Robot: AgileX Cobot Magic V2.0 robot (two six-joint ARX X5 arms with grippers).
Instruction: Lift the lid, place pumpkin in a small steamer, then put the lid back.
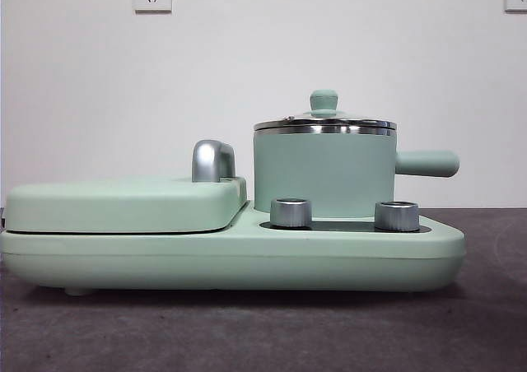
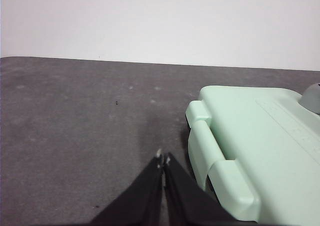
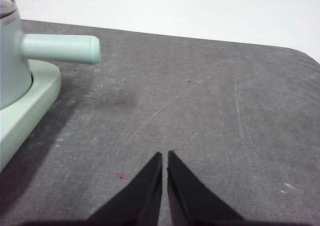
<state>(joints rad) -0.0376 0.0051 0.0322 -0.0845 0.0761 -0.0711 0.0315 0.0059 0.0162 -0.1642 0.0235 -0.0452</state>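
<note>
Both grippers, left and right, waited with jaws pressed together, holding nothing. At the right gripper's ten o'clock stood the small steamer, the lid on it; no pumpkin showed. Nothing looked begun, so lifting the lid by its knob likely came first.

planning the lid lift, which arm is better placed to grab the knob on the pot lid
Right, probably. The right end effector, jaws shut, hovers beside the mint-green cylindrical pot's stubby side handle, and the glass lid sits on that pot. The left end effector, also shut, is by the broad flat mint-green cover.
</note>
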